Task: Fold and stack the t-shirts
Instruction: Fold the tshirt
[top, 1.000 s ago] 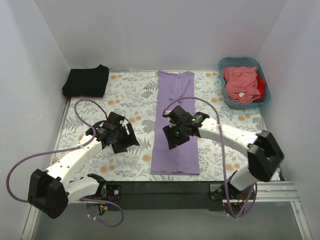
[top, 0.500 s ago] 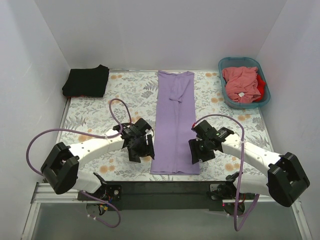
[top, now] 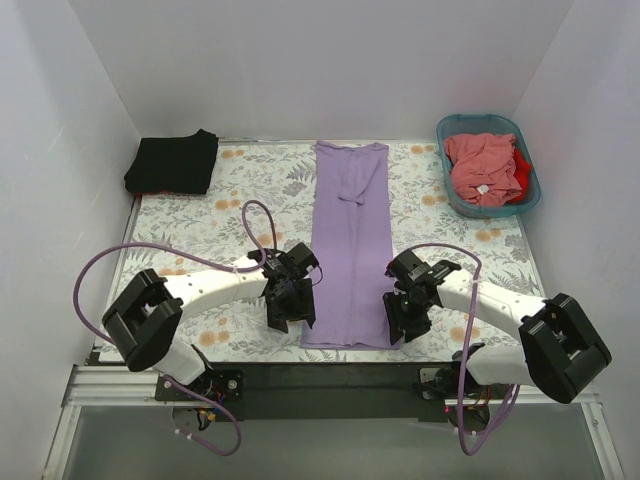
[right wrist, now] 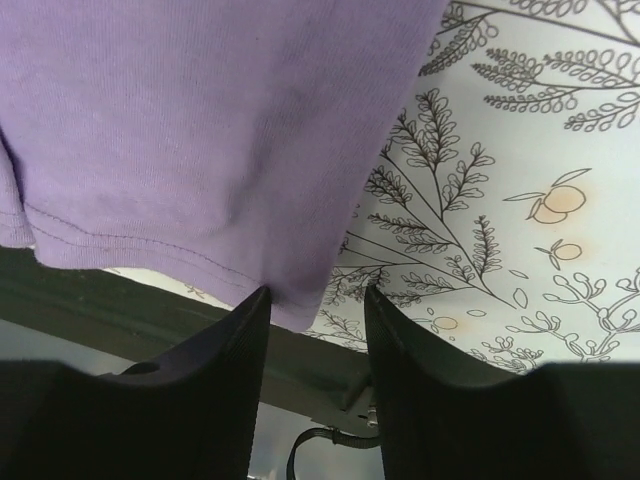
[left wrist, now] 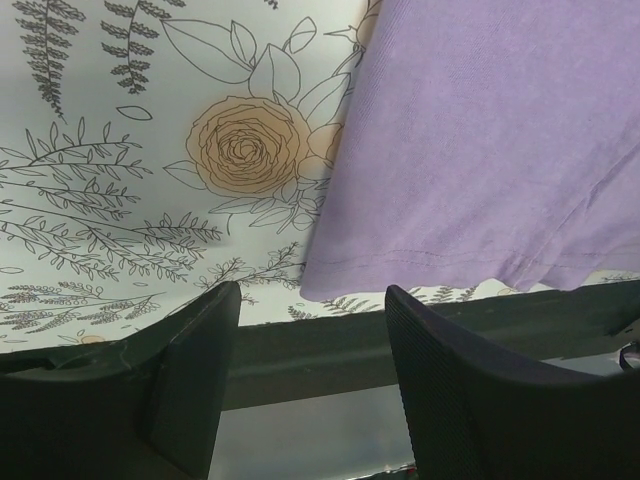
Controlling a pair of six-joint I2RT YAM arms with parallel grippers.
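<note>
I need to pinch both near hem corners of the lavender t-shirt (top: 350, 230), a long strip mid-table (top: 200, 230), deep enough to catch every layer. My left gripper (left wrist: 312, 330) is open, its corner just ahead. My right gripper (right wrist: 317, 300), also open, straddles the other corner.

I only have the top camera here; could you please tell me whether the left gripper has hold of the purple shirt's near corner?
Observer: No. On its wrist camera the left gripper is open, and the near corner of the purple shirt lies flat on the table just ahead of the gap.
Operator: Thank you. And how does the right one stand?
Observer: The right gripper is open too. The shirt's other near corner sits in the gap between its fingers, not visibly pinched.
</note>
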